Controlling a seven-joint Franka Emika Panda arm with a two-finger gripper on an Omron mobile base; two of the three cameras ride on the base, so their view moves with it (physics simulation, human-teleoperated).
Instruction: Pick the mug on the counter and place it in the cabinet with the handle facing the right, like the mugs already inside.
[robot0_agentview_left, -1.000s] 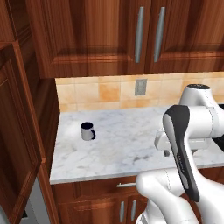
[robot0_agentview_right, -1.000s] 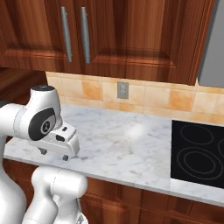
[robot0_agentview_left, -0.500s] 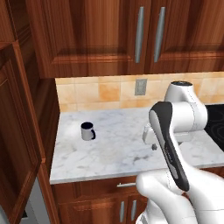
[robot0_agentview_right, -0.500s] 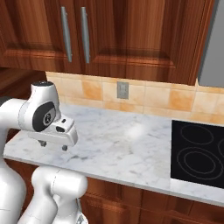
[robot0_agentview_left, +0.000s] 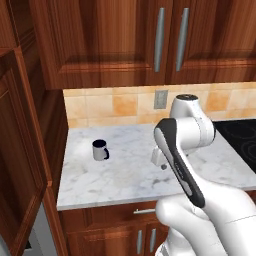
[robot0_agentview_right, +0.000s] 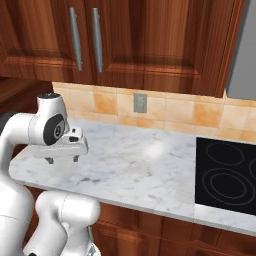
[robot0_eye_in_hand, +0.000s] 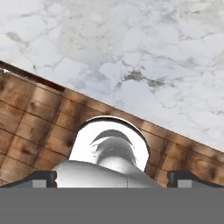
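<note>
Right now the mug (robot0_agentview_left: 100, 149) stands upright on the counter (robot0_agentview_left: 125, 175), toward the counter's left end and closer to the tiled backsplash (robot0_agentview_left: 117, 106) than to the front edge. Its dark handle (robot0_agentview_left: 106, 152) points to the right, toward the arm. Nothing touches the mug.

The gripper (robot0_agentview_right: 62, 160) hangs over the counter well to the right of the mug, its fingers pointing down at the marble and not touching it. In the right base view two short dark fingertips (robot0_agentview_right: 49, 161) show under the white hand with a clear gap between them, so the jaws stand apart with nothing between them. In the hand view the marble of the counter fills the upper part, and below its front edge lies a wooden floor (robot0_eye_in_hand: 35, 127).

Left of the mug, past the counter's end, the tall cabinet (robot0_agentview_left: 20, 150) stands with its panelled door (robot0_agentview_left: 17, 165) swung open. Above the counter hang upper cabinets (robot0_agentview_left: 150, 40) with silver bar handles. A black cooktop (robot0_agentview_right: 225, 175) sits at the counter's right end, far from the mug.
</note>
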